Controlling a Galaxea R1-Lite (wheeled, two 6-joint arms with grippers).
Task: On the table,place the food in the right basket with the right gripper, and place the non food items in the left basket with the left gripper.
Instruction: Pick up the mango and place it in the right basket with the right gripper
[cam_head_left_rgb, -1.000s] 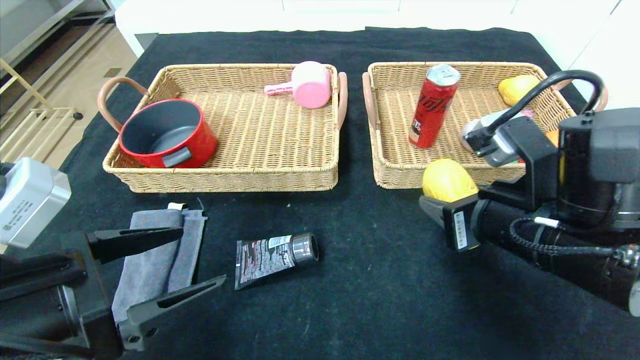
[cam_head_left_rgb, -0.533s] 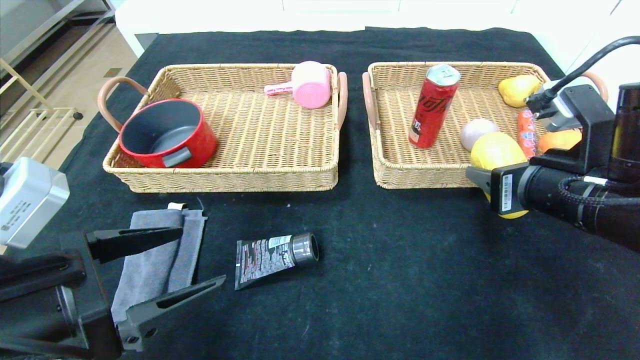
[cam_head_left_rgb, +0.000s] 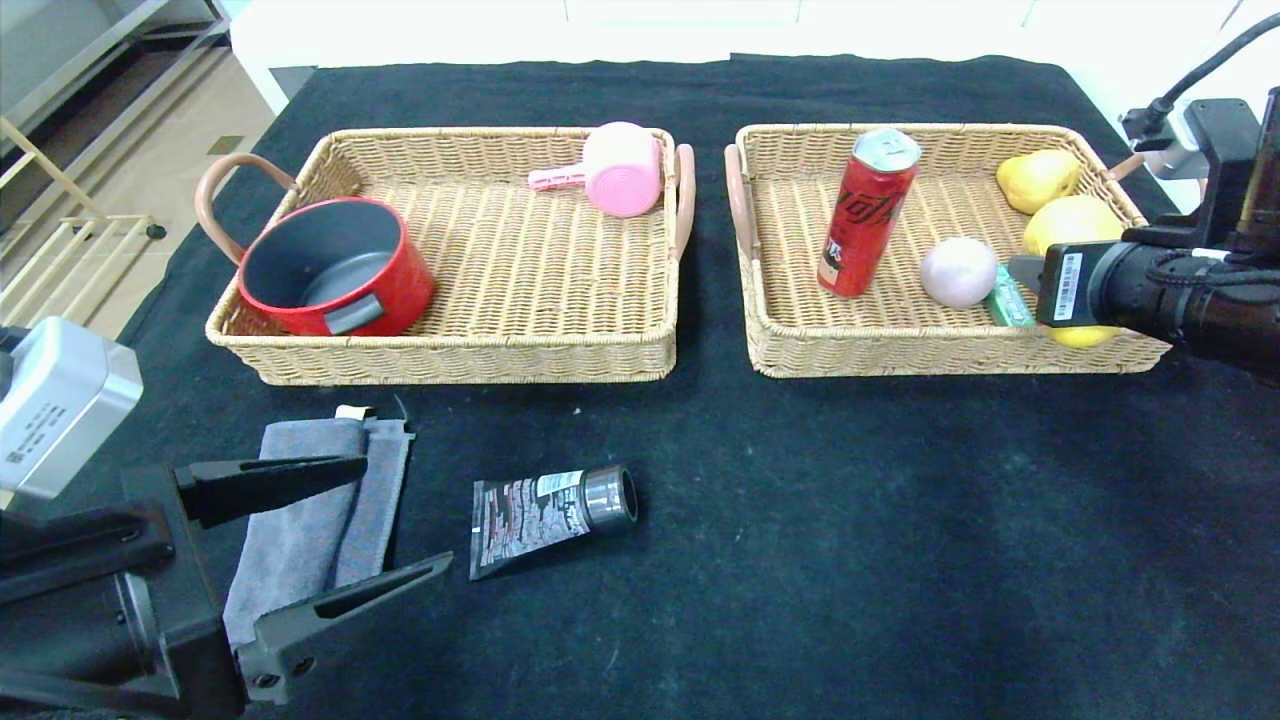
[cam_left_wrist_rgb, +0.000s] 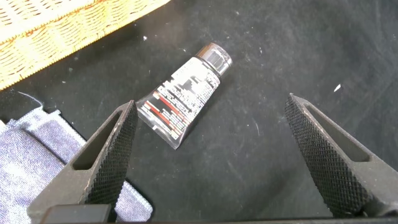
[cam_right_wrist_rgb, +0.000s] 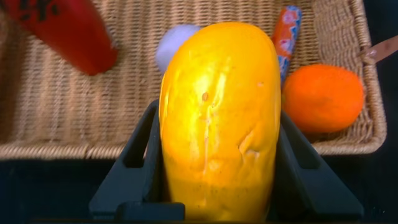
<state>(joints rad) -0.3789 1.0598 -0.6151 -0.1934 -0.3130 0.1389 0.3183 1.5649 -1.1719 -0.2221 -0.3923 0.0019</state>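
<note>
Right gripper (cam_head_left_rgb: 1040, 285) is clamped on a large yellow fruit (cam_head_left_rgb: 1072, 225), one finger (cam_right_wrist_rgb: 134, 155) on each flank; in the right wrist view the fruit (cam_right_wrist_rgb: 217, 118) fills the space between them. Gripper and fruit are over the right end of the right basket (cam_head_left_rgb: 790, 350), above its front rim.

Contents of the right basket:
- red can (cam_head_left_rgb: 866, 212), upright, left-centre
- pale round ball (cam_head_left_rgb: 958, 271), just beside the gripper tip
- small green packet (cam_head_left_rgb: 1008, 303), by the ball
- yellow pear-like fruit (cam_head_left_rgb: 1038, 178), back right corner
- orange (cam_right_wrist_rgb: 323, 98) and an orange-and-blue wrapped stick (cam_right_wrist_rgb: 287, 34), seen from the right wrist only, beyond the held fruit

Left basket (cam_head_left_rgb: 450, 355) holds a red pot (cam_head_left_rgb: 335, 265) at its left front and a pink scoop (cam_head_left_rgb: 615, 168) at the back right.

Left gripper (cam_head_left_rgb: 330, 520) is low at the near left of the table, fingers spread wide and holding nothing. Between and just behind its fingers lies a folded grey cloth (cam_head_left_rgb: 310, 500). A dark tube (cam_head_left_rgb: 550, 505) with a grey cap lies flat on the black table (cam_head_left_rgb: 800, 550), just to the right of that gripper, apart from both baskets.
</note>
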